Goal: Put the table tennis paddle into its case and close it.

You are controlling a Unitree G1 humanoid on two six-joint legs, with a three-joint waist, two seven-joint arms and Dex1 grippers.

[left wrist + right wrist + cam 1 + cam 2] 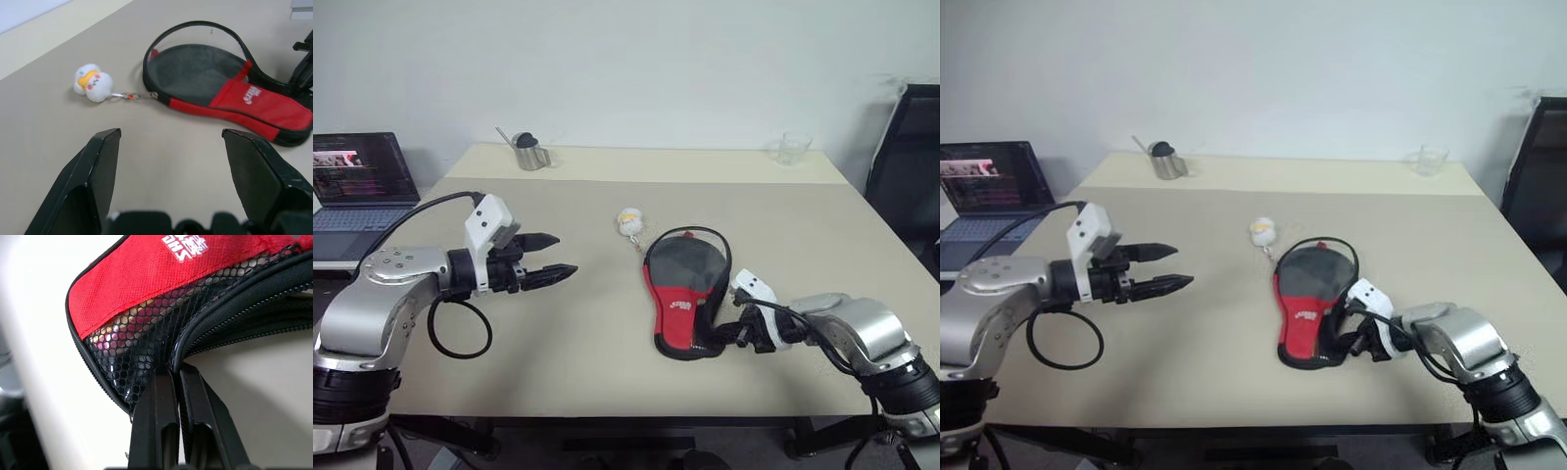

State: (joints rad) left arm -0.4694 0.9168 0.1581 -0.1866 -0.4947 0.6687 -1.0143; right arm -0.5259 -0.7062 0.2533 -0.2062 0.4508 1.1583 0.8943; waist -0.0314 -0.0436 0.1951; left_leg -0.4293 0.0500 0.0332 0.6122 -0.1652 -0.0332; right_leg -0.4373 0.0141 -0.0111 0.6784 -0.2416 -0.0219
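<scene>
- The case (685, 294) lies flat on the table (607, 343), right of centre, rounded end away from the robot, narrow end toward it.
- Its charm (629, 221) sits just beyond the rounded end, a little to the left, joined to it by a short cord.
- The right gripper (726, 333) is at the case's near right corner, fingers pressed together against the edge there.
- The left gripper (551, 257) hovers over the table's left half, well apart from the case, fingers spread and pointing toward it.
- A metal cup (530, 152) stands at the far left of the table; a glass (793, 148) at the far right.
- A laptop (360, 191) sits off the table's left side.
- A chair (906, 176) stands beyond the right edge.
</scene>
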